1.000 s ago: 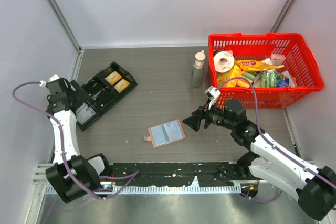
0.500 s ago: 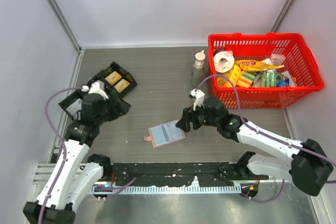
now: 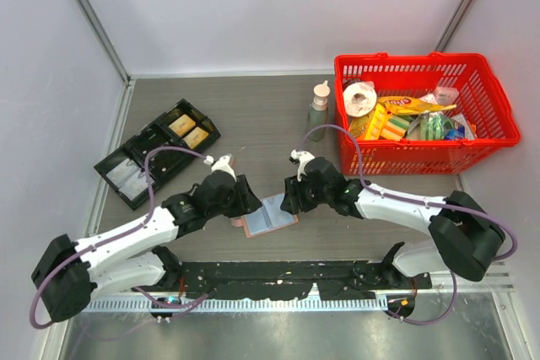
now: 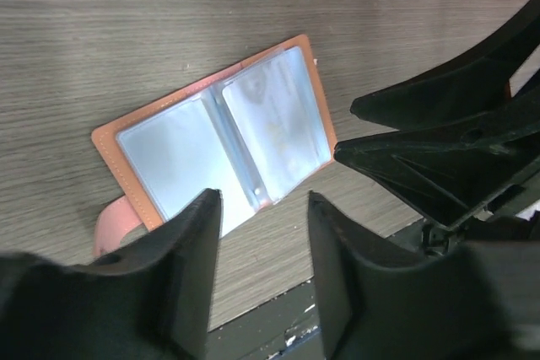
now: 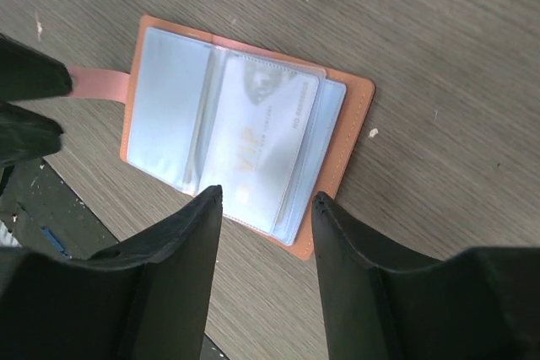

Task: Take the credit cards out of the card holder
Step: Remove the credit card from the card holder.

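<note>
The tan-pink card holder [image 3: 268, 215] lies open and flat on the table, its pale blue-grey sleeves facing up and its strap tab at the left. It also shows in the left wrist view [image 4: 219, 137] and the right wrist view [image 5: 354, 115]. A pale card [image 5: 261, 145] printed "VIP" sits inside the right sleeve. My left gripper [image 3: 245, 200] is open and empty just above the holder's left side [image 4: 261, 200]. My right gripper [image 3: 288, 197] is open and empty over the holder's right edge [image 5: 266, 196]. The two grippers face each other across the holder.
A black compartment tray [image 3: 156, 151] lies at the far left. A red basket [image 3: 426, 120] full of packets stands at the back right, with a grey pump bottle [image 3: 317, 111] beside it. The dark rail [image 3: 278, 280] runs along the near edge.
My left arm has swung from the black tray down and right to the holder's left side. My right gripper has moved left to the holder's right edge. The holder has not moved.
</note>
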Controlling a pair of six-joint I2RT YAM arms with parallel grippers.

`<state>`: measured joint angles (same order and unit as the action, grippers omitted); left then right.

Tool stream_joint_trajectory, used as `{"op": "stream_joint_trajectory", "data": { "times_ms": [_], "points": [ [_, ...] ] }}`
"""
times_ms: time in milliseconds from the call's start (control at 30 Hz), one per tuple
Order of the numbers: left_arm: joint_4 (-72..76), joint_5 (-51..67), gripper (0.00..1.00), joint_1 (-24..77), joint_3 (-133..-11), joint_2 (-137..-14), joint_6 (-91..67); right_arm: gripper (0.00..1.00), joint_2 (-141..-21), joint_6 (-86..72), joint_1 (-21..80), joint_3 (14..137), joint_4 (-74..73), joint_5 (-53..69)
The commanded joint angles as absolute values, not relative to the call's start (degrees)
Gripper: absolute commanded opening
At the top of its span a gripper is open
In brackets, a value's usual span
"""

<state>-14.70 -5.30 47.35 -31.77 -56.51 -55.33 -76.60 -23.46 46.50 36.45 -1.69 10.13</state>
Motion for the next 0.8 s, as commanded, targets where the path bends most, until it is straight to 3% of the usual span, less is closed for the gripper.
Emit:
{"op": "stream_joint_trajectory", "data": {
  "times_ms": [0, 133, 500, 767],
  "points": [
    [-7.30, -9.40, 0.42, 49.66, -31.12, -60.37, -57.22, 0.49, -78.74, -26.01, 47.46, 38.93, 1.39, 10.02],
    [-7.73, -10.81, 0.34, 49.83, -29.36, -62.40, -57.13, 0.41, -80.85, -26.45, 47.72, 39.29, 2.11, 10.54],
    [-12.48, -12.83, 0.26, 51.06, -27.42, -65.47, -58.01, 0.38, -85.43, -26.98, 47.99, 39.29, 3.60, 11.86],
    [-12.75, -13.18, 0.14, 52.03, -25.75, -68.11, -59.85, 0.34, -86.49, -27.68, 47.90, 39.29, 4.39, 13.71]
  ]
}}
